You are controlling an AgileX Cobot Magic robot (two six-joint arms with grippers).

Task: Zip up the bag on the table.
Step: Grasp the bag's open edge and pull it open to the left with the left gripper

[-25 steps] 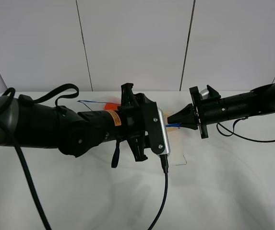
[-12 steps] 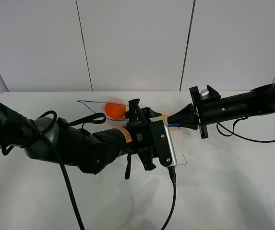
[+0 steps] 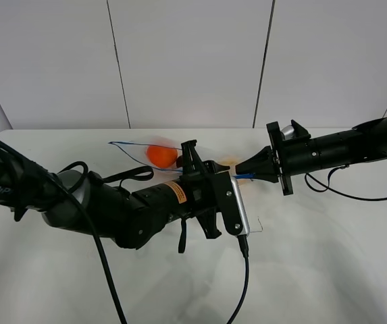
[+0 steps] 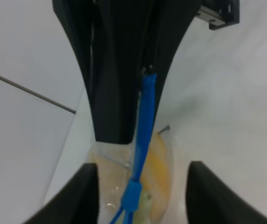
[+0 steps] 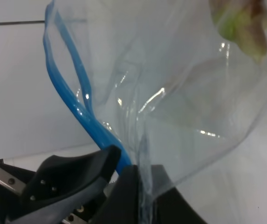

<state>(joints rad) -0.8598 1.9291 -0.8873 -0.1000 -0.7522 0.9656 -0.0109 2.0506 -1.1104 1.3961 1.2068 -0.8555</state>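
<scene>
The bag (image 3: pixel 139 150) lies on the table (image 3: pixel 315 270), mostly hidden behind my left arm; its orange (image 3: pixel 161 155) shows through the plastic. My right gripper (image 3: pixel 242 174) is shut on the end of the blue zipper strip (image 4: pixel 146 107), holding it taut. In the right wrist view the right gripper (image 5: pixel 132 170) pinches the strip and the clear plastic (image 5: pixel 184 116). My left gripper (image 4: pixel 142 164) straddles the strip, open, with the blue slider (image 4: pixel 132 193) between its fingers (image 4: pixel 89 191) and a gap on both sides. A yellow pear (image 4: pixel 160 168) lies under the strip.
A black cable (image 3: pixel 237 290) hangs from the left wrist camera across the front of the table. A second cable (image 3: pixel 342 192) loops under the right arm. A white panelled wall (image 3: pixel 193 61) stands behind the table's far edge.
My left arm has dropped lower and shifted right along the bag, uncovering the orange. Its jaws have narrowed around the zipper strip. The right gripper has not moved.
</scene>
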